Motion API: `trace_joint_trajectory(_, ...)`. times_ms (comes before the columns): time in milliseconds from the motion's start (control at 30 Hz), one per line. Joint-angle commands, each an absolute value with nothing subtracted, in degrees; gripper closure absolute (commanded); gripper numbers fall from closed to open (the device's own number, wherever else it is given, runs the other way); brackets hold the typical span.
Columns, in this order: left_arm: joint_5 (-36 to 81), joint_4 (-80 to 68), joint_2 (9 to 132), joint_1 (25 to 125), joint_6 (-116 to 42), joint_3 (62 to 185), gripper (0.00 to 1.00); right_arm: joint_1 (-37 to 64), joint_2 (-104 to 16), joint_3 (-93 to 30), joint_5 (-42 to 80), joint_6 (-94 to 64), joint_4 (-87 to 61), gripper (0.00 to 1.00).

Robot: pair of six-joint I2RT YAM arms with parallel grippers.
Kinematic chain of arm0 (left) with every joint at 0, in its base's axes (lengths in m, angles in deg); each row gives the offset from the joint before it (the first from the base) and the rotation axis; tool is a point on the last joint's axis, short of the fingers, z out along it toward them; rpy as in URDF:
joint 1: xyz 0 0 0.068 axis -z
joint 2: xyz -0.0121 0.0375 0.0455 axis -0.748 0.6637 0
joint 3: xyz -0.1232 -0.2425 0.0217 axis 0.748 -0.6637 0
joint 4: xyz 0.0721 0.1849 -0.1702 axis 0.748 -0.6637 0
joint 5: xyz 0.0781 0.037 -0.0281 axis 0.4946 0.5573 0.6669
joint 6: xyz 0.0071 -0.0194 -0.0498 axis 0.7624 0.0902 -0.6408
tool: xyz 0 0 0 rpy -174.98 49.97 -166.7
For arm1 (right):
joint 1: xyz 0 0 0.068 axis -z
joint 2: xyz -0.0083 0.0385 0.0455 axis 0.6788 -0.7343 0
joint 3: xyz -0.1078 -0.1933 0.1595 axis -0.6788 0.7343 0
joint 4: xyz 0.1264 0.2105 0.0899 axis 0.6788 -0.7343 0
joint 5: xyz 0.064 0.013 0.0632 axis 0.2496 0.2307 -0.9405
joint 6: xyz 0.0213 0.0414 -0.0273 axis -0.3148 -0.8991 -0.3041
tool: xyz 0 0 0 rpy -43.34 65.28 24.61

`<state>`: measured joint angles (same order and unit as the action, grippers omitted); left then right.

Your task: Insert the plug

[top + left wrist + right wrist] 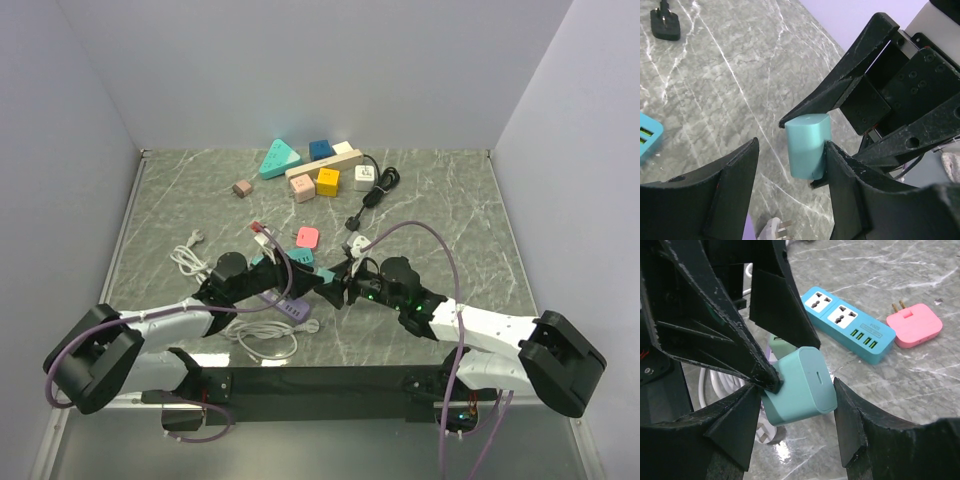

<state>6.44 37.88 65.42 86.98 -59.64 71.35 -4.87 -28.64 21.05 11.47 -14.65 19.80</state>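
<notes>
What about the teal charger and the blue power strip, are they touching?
Apart. The right wrist view shows bare tabletop between the teal charger and the blue power strip.

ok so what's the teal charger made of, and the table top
The teal charger looks like moulded plastic with a satin finish: rounded seamless corners and a soft, dull sheen. The table top has a grey marble look with white veins and a slight gloss, showing faint reflections. It could be real stone or a printed laminate; the pictures cannot settle that.
</notes>
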Motion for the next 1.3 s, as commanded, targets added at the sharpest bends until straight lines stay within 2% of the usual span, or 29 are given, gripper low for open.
trace_joint_trajectory(0, 4.4, 43.1, 66.3, 87.7, -60.8, 71.5, 0.39, -5.6, -27.1, 21.1, 10.4, -13.9, 23.0, 0.90)
trace_joint_trajectory(167, 1.2, 47.2, 68.2, 88.3, -62.1, 71.3, 0.42, -5.8, -26.6, 21.2, 10.2, -13.9, 23.4, 0.90)
trace_joint_trajectory(200, 0.2, 48.1, 68.7, 88.3, -62.4, 71.0, 0.56, -5.7, -26.6, 21.1, 10.2, -13.9, 23.3, 0.90)
trace_joint_trajectory(267, -2.9, 50.9, 70.3, 88.4, -63.1, 70.8, 0.71, -5.7, -25.9, 21.0, 10.2, -13.9, 22.7, 0.91)
trace_joint_trajectory(300, -3.8, 51.9, 70.9, 88.4, -63.4, 70.7, 0.86, -5.8, -25.7, 20.8, 10.3, -14.0, 22.4, 0.90)
trace_joint_trajectory(367, -5.9, 55.4, 72.6, 88.3, -64.6, 70.3, 0.97, -5.8, -24.6, 20.6, 10.7, -14.3, 21.1, 0.89)
trace_joint_trajectory(400, -7.0, 56.7, 73.3, 88.3, -64.9, 70.3, 0.99, -5.8, -24.1, 20.6, 11.3, -14.4, 20.5, 0.85)
trace_joint_trajectory(433, -8.3, 58.3, 74.7, 88.4, -65.7, 70.2, 0.99, -5.8, -23.1, 20.5, 11.4, -14.5, 19.2, 0.79)
trace_joint_trajectory(467, -10.2, 60.0, 75.4, 88.4, -66.2, 70.1, 0.99, -5.9, -22.5, 20.5, 11.6, -14.9, 18.4, 0.67)
trace_joint_trajectory(533, -11.8, 63.8, 76.8, 88.3, -67.2, 70.0, 0.99, -5.8, -20.6, 20.5, 11.9, -15.2, 16.3, 0.50)
trace_joint_trajectory(567, -12.4, 64.0, 76.9, 88.2, -67.1, 70.5, 0.99, -5.8, -19.8, 20.5, 12.1, -15.6, 15.4, 0.23)
trace_joint_trajectory(633, -14.0, 62.7, 76.2, 88.2, -65.6, 70.9, 0.99, -5.8, -16.6, 20.5, 13.2, -15.7, 12.0, 0.11)
trace_joint_trajectory(833, -15.9, 51.9, 68.4, 88.1, -59.4, 72.1, 0.99, -5.3, -5.8, 22.6, 16.3, -15.9, 8.8, 0.07)
trace_joint_trajectory(933, -17.3, 51.4, 64.9, 88.1, -59.1, 71.2, 0.99, -4.4, -4.6, 21.9, 13.4, -16.0, 8.0, 0.07)
trace_joint_trajectory(1067, -19.8, 51.0, 62.2, 88.1, -59.2, 69.9, 0.99, -4.3, -8.4, 18.0, 6.1, -16.1, 5.6, 0.19)
trace_joint_trajectory(1267, -18.8, 45.5, 58.3, 88.1, -56.1, 69.1, 0.99, -4.2, -13.1, 15.7, -4.6, -17.1, 5.8, 0.25)
